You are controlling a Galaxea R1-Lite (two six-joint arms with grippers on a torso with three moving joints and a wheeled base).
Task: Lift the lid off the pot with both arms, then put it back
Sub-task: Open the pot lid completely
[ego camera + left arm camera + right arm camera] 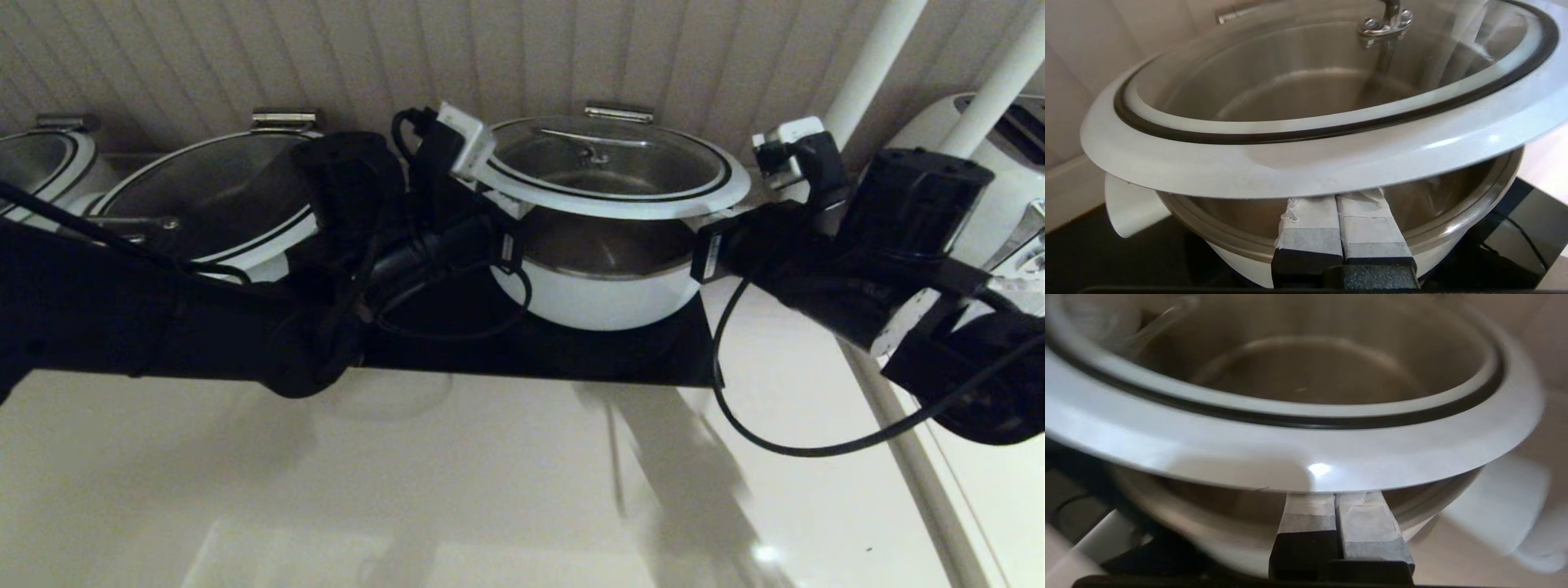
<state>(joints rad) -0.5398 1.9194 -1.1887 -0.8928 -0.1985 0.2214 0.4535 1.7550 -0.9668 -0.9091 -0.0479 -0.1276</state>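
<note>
The lid (612,167) sits raised clear of the pot (600,278), which stands on the black plate (539,351) on your bench (490,490). Your left pincer (1340,212) has its taped fingers pressed together, tips tucked under the lid's white rim. Your right pincer (1336,506) does the same on the opposite side, fingers closed side by side beneath the rim.

Head view dim and warm, arm shadows falling on the glossy counter (522,490). Right wrist view looks smeared, perhaps motion blur; a glare spot sits on the lid (1319,468).
</note>
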